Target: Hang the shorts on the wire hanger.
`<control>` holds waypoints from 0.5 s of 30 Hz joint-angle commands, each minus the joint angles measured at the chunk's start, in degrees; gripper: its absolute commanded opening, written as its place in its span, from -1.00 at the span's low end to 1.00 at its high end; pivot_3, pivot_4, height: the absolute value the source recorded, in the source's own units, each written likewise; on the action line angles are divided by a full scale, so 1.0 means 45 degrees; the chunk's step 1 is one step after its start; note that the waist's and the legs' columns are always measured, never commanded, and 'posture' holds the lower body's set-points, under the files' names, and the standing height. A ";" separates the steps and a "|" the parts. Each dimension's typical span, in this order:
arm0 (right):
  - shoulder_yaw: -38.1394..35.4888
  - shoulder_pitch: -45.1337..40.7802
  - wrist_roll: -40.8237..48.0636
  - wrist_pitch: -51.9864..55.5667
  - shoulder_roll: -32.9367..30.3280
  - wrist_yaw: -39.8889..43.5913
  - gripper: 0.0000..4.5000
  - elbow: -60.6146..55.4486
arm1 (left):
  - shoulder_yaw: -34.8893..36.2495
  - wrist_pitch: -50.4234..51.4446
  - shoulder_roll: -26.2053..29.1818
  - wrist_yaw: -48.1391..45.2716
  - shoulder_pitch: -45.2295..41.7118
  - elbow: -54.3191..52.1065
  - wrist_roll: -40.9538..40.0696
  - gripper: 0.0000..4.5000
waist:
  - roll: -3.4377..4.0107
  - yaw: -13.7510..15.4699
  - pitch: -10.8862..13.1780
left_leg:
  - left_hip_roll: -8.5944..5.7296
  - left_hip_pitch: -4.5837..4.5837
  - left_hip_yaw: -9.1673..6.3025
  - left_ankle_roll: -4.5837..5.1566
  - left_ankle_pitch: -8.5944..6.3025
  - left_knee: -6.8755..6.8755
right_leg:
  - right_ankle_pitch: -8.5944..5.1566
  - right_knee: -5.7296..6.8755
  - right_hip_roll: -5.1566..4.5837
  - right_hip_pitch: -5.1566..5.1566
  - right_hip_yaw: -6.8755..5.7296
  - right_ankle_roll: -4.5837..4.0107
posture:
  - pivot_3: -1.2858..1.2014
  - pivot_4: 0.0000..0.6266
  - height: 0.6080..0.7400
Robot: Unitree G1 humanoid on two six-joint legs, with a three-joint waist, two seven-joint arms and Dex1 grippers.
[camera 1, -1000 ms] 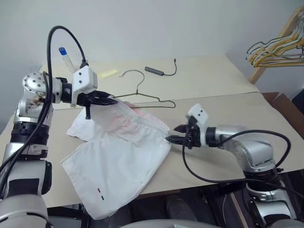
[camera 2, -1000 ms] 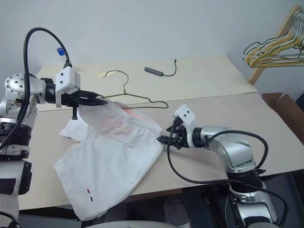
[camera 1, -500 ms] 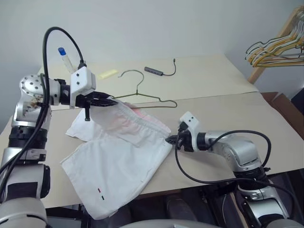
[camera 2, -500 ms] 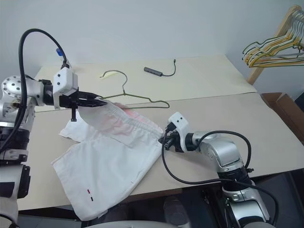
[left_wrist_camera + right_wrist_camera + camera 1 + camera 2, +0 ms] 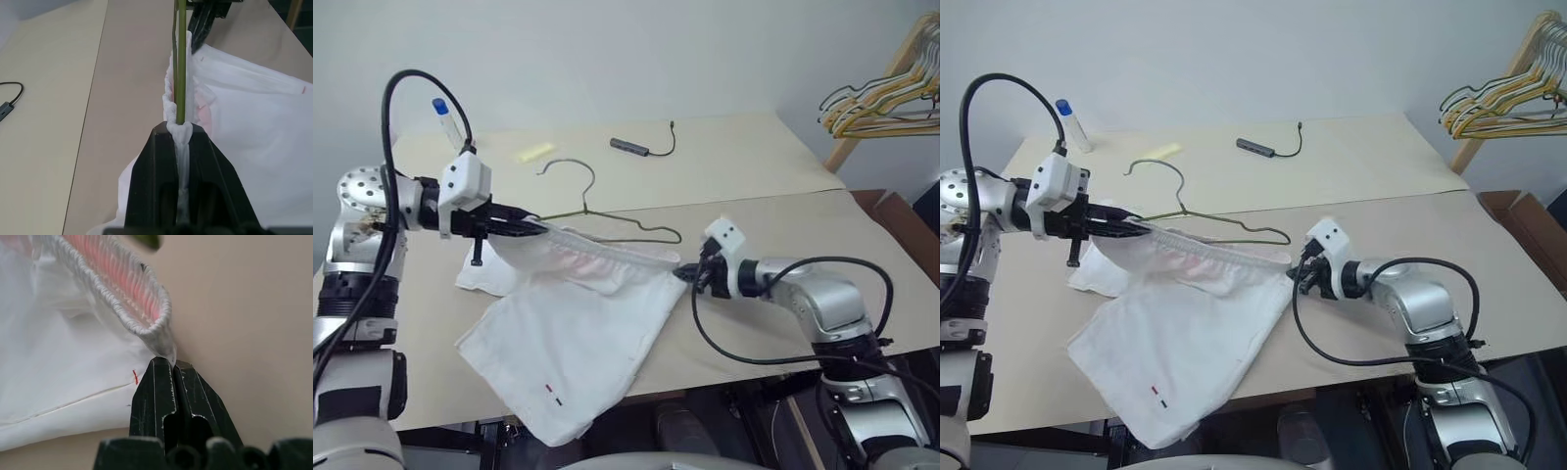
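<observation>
The white shorts [image 5: 578, 323] lie on the beige table [image 5: 754, 176], their pink-tinted waistband stretched taut between my two grippers. My left gripper [image 5: 533, 227] is shut on the waistband's left end. In the left wrist view its fingertips [image 5: 166, 134] pinch the gathered band, and the green wire runs out from between them. My right gripper [image 5: 685, 275] is shut on the band's right end [image 5: 164, 345]. The thin wire hanger [image 5: 651, 229] lies just behind the waistband, its hook [image 5: 563, 166] pointing toward the table's back.
A dark adapter with a cable [image 5: 631, 146], a yellow slip [image 5: 534, 152] and a blue-capped tube [image 5: 448, 119] lie at the back of the table. A bunch of yellow and dark hangers [image 5: 881, 98] hangs on a wooden rack at the right. One shorts leg overhangs the table's front edge [image 5: 724, 377].
My right gripper closed on the waistband's right end and drew it right. The left gripper pulled back to the left, the band went taut, and the hanger shifted left with it.
</observation>
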 commanded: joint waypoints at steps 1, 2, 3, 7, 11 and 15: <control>-0.0556 -0.0281 -0.0178 -0.0570 -0.0566 0.0139 -0.99 0.0383 | 0.0165 -0.0471 0.0437 0.0090 -0.0069 -0.0120 0.0266 -1.00 | 0.0000 0.0000 0.0000 | 0.0000 0.0000 0.0000 0.0000 0.0000 0.0000 | 0.0000 0.0000 0.0000 0.0000 0.0001 0.0000 | -0.07 -1.00 1.00; -0.0656 -0.0326 -0.0134 -0.0591 -0.0633 0.0151 -0.99 0.0456 | 0.0116 -0.0583 0.0454 0.0081 -0.0045 -0.0056 0.0366 -1.00 | 0.0000 -0.0002 0.0000 | 0.0000 -0.0003 0.0001 0.0000 0.0000 0.0000 | 0.0000 -0.0001 -0.0001 -0.0001 0.0001 0.0000 | -0.07 -1.00 1.00; -0.0746 -0.0363 -0.0114 -0.0654 -0.0681 0.0133 -0.99 0.0520 | 0.0098 -0.0643 0.0455 0.0079 -0.0030 -0.0009 0.0413 -1.00 | 0.0000 -0.0004 0.0000 | 0.0000 -0.0004 0.0001 0.0000 0.0000 0.0000 | 0.0000 -0.0003 -0.0001 -0.0002 0.0000 0.0000 | -0.07 -1.00 1.00; -0.0791 -0.0461 -0.0226 -0.0900 -0.1014 0.0157 -0.99 0.0533 | -0.0078 -0.0805 0.0464 0.0302 -0.0076 0.0270 0.0840 -1.00 | 0.0000 -0.0005 0.0000 | 0.0000 -0.0001 0.0003 0.0000 0.0000 0.0000 | 0.0000 -0.0002 -0.0002 -0.0001 0.0003 0.0000 | -0.07 -1.00 1.00; -0.0705 -0.0639 -0.0252 -0.1073 -0.1302 0.0186 -0.99 0.0154 | -0.0320 -0.1090 0.0409 0.0613 -0.0269 0.0710 0.1367 -1.00 | 0.0000 -0.0010 0.0000 | 0.0002 0.0000 0.0003 0.0000 0.0000 0.0000 | 0.0000 -0.0001 0.0001 -0.0001 0.0002 0.0000 | -0.08 -1.00 1.00; 0.0012 -0.0714 -0.0684 -0.1843 -0.2224 0.0828 -0.99 -0.1404 | -0.0459 -0.1369 0.0078 0.1250 -0.0585 0.0956 0.1701 -1.00 | 0.0001 0.0007 0.0001 | -0.0002 -0.0010 0.0003 0.0000 0.0000 0.0000 | 0.0000 -0.0005 -0.0006 -0.0006 0.0001 0.0001 | -0.08 -1.00 1.00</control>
